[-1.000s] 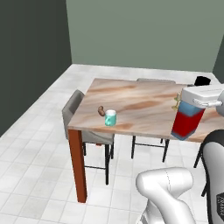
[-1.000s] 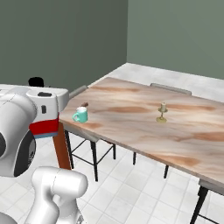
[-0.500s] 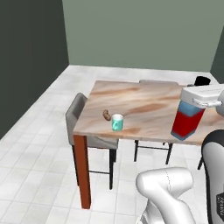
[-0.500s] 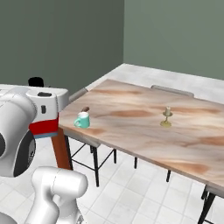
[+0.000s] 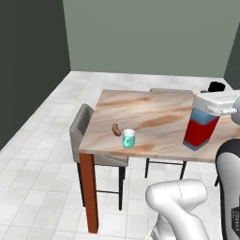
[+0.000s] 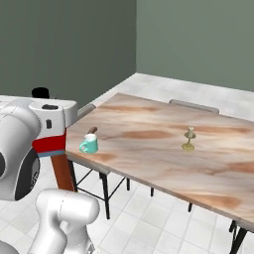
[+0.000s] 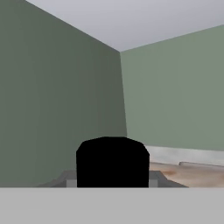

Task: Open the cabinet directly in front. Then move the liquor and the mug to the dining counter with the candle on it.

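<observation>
My gripper [image 5: 213, 104] is shut on the liquor [image 5: 200, 132], a squarish bottle with a blue upper body and red lower part. It hangs upright by the near edge of the dining counter [image 5: 154, 112]. In the right base view the gripper [image 6: 50, 117] holds the liquor [image 6: 49, 144] at the counter's left corner. The bottle's black cap [image 7: 113, 162] sits at the bottom of the hand view. The teal mug [image 5: 129, 138] stands on the counter near its left front corner. The candle [image 6: 189, 139] in its olive-gold holder stands mid-counter [image 6: 163, 149], right of the mug [image 6: 90, 144].
A small brown lumpy item [image 5: 115, 130] lies just behind the mug. A grey chair [image 5: 82, 136] is tucked at the counter's left end and another chair [image 6: 192, 106] on its far side. Pale tiled floor [image 5: 42, 140] lies open to the left, green walls behind.
The whole picture has shifted, so the base has moved and the counter now sits nearer and more central. The liquor stays held in my gripper. Mug and candle have not moved on the counter.
</observation>
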